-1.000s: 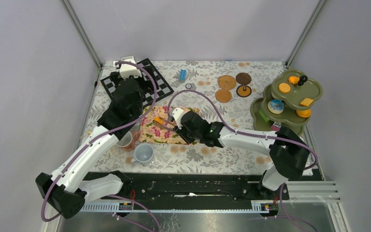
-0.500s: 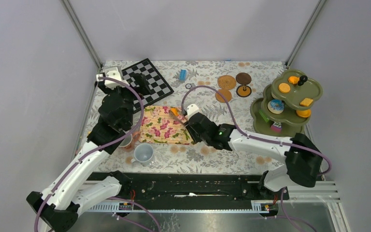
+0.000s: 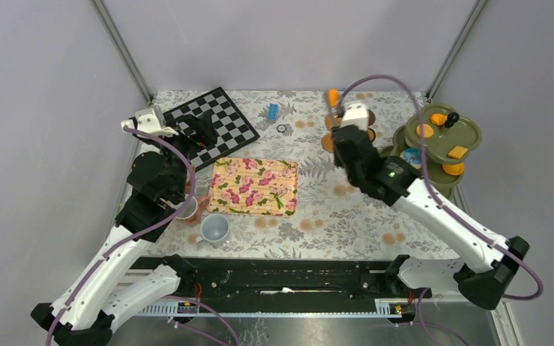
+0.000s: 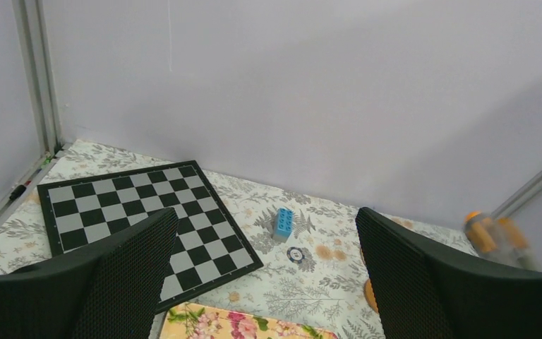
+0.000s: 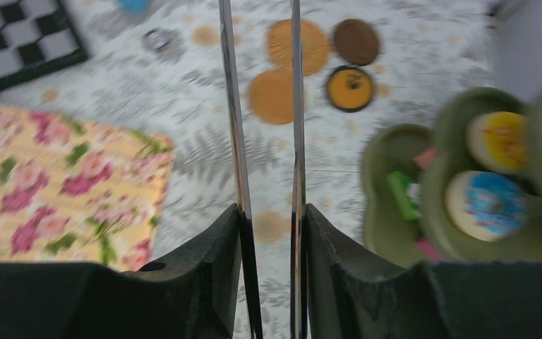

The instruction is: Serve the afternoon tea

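- Right arm up over the far side of the table, and its right gripper (image 5: 272, 219) is clamped narrow around the metal tongs (image 5: 234, 141), both blades pressed between the fingers.
- Green tiered stand (image 3: 474, 135) sits just to the right, several pastries on it; that looks like the destination.
- The tongs' orange tips are empty, held aloft above the coasters (image 5: 298, 46) near the back edge.
- Doing it well, I'd say: keep the squeeze even, hold the tongs level, come in over a bare patch of a tier and let go only once the tongs rest.
- Risk as I read it: long tongs, small tiers, so a wide sweep could knock the pastries there.
- Left gripper (image 4: 267, 215) hangs over the checkerboard (image 3: 209, 122), jaws spread wide, holding nothing.
- Around it all: plain pale walls (image 3: 281, 43) on three sides.
- Table (image 3: 346, 223) wears a leafy grey-and-tan print, busy enough to hide small things.
- Flowered mat (image 3: 254, 186) lies flat mid-table, nothing on it.
- Grey mug (image 3: 214, 229) stands in front of the mat; a brown mug (image 3: 187, 210) sits beside it, partly hidden by the left arm.
- Small blue brick (image 3: 273, 110) at the back.
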`<state>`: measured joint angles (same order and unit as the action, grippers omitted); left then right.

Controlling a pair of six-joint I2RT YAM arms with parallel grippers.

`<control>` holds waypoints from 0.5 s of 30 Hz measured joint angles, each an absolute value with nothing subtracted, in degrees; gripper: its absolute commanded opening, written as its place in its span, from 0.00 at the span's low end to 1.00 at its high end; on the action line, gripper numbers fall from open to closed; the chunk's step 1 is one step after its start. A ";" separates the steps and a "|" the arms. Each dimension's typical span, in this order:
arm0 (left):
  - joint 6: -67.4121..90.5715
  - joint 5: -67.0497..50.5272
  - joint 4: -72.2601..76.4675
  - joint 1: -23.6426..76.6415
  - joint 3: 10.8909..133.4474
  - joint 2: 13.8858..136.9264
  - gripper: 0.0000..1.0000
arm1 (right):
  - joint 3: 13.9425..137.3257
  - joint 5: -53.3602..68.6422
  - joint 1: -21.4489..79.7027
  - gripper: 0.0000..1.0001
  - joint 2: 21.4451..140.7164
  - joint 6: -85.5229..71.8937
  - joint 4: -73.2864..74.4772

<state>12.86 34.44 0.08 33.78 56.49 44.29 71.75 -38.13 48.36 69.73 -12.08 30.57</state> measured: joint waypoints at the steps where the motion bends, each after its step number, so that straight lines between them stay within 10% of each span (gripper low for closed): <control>1: 13.17 34.15 -0.12 33.89 56.49 44.29 0.99 | 73.10 -39.55 46.52 0.26 69.01 -12.08 32.10; 15: 14.59 32.75 -0.40 35.73 56.49 43.24 0.99 | 94.00 -57.58 35.07 0.26 69.56 -15.03 53.28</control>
<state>14.59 32.75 -0.40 35.73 56.49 43.24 94.00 -57.58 35.07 69.56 -15.03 53.28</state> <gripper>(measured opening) 0.990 0.400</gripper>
